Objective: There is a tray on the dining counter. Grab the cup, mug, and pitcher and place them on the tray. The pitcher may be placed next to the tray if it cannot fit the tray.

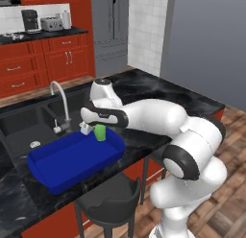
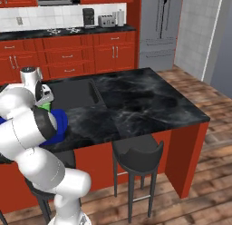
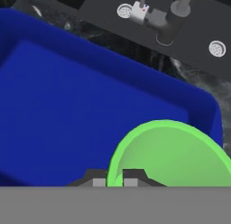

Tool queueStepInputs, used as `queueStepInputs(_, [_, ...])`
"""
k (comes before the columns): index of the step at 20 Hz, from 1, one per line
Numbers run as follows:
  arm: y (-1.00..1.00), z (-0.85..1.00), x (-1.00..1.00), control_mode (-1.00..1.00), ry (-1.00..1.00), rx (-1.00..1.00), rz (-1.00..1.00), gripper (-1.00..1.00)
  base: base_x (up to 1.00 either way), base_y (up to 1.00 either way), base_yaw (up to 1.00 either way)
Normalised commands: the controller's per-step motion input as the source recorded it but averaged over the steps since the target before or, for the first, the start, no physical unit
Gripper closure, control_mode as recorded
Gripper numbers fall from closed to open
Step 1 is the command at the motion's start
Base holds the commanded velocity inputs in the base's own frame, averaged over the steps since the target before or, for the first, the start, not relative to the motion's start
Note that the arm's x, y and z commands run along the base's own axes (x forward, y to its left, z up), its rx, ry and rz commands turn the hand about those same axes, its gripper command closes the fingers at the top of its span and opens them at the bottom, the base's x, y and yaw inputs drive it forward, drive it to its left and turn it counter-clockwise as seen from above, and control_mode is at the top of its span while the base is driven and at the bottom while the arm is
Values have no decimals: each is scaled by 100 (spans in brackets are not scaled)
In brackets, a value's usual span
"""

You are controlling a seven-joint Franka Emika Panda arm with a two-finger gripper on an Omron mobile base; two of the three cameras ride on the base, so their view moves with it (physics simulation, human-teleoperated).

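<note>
Gripping cup (image 3: 176, 153), seemingly above tray (image 3: 67, 105)

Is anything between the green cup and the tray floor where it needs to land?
Nothing visible. The tool is shut on the cup's rim, and the cup hangs over the far right corner of the tray, whose blue floor shows bare.

I see a matt plastic tray (image 1: 57, 167), smooth matt green cup (image 3: 176, 157), polished black marble counter (image 2: 145, 101), and shiny metal faucet (image 1: 58, 95).
</note>
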Motion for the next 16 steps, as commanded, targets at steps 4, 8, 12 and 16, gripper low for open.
queueStepInputs(4, [7, -32, 0, -100, 0, 0, 0, 100, 0, 0, 0])
queueStepInputs(8, [0, -29, 7, -100, 0, 1, 0, 100, 0, 0, 0])
queueStepInputs(12, [0, -26, 23, -100, 0, 2, 0, 100, 0, 0, 0])
queueStepInputs(16, [0, -19, 33, -100, 0, 5, 0, 100, 0, 0, 0])
